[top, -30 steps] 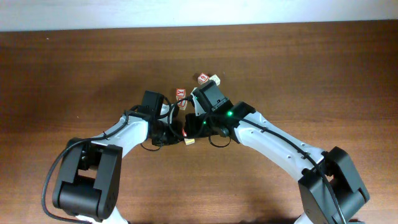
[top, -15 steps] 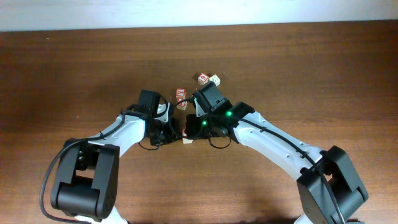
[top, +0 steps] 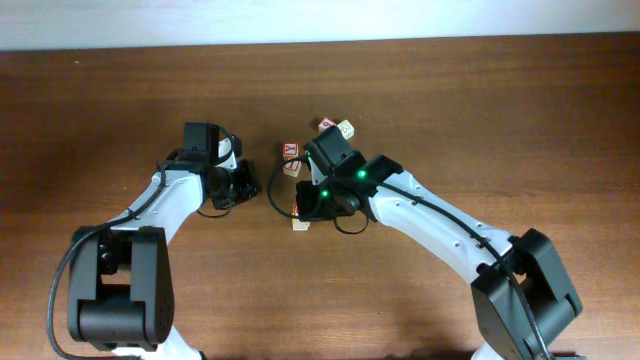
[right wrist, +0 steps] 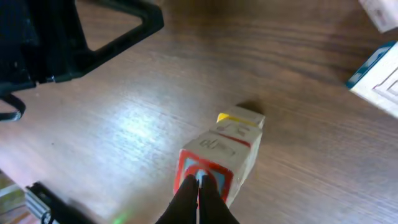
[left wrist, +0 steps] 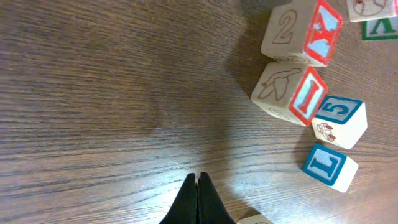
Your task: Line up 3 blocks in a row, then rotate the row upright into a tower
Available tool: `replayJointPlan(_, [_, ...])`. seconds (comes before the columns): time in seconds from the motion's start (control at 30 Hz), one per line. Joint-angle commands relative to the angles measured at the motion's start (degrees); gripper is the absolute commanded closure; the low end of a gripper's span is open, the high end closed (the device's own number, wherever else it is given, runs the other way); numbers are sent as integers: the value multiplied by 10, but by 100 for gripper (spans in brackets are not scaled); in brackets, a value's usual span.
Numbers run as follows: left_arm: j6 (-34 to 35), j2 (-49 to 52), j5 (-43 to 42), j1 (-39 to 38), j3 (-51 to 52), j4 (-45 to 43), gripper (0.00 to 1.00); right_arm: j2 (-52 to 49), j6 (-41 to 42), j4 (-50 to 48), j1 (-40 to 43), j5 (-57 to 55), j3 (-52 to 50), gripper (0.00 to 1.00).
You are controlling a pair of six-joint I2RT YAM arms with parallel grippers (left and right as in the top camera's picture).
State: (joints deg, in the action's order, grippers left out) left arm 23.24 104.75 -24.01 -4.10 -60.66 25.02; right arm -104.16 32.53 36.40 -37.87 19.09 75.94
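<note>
Pointing clenched R gripper (right wrist: 199,182) at pale wooden cube (right wrist: 235,152); L gripper (left wrist: 198,182) clenched, empty

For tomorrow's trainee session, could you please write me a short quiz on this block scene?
1. True or false: the left hand is shut and holds nothing.
2. In the left wrist view, which digit is on the blue-framed block next to the L block? A 5, B 8, C 9.
3. Fill in: the right hand has its shut tips against a wooden block face framed in ___.
Key: 1 true; 2 A; 3 red.
</note>
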Motion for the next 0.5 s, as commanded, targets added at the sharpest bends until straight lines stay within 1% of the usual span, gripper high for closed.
replayJointPlan(0.0, [3,-6,14,2,-10,1,100,-12,-12,3,-4,-18,20,95])
replayJointPlan(0.13, [3,-6,14,2,-10,1,100,-10,-12,5,-4,-17,26,95])
replayJointPlan(0.2, [-23,-7,14,5,-18,4,100,6,-39,39,-3,-20,67,96])
replayJointPlan(0.23, [-24,-14,14,10,-32,13,100,20,-54,66,-3,-30,97,95])
replayJointPlan(0.3, [-79,-52,14,25,-67,36,100,39,-77,124,-3,-63,150,95])
replayJointPlan(0.37, [-146,-132,14,35,-90,42,100,69,-97,213,-3,-142,221,95])
replayJointPlan(0.4, [-176,-182,14,43,-91,41,98,87,-98,254,-3,-186,249,94])
replayJointPlan(0.43, [-185,-207,14,49,-91,40,94,102,-98,278,-3,-220,262,95])
replayJointPlan(0.47, [-191,-259,25,63,-91,30,83,130,-98,307,-3,-267,276,83])
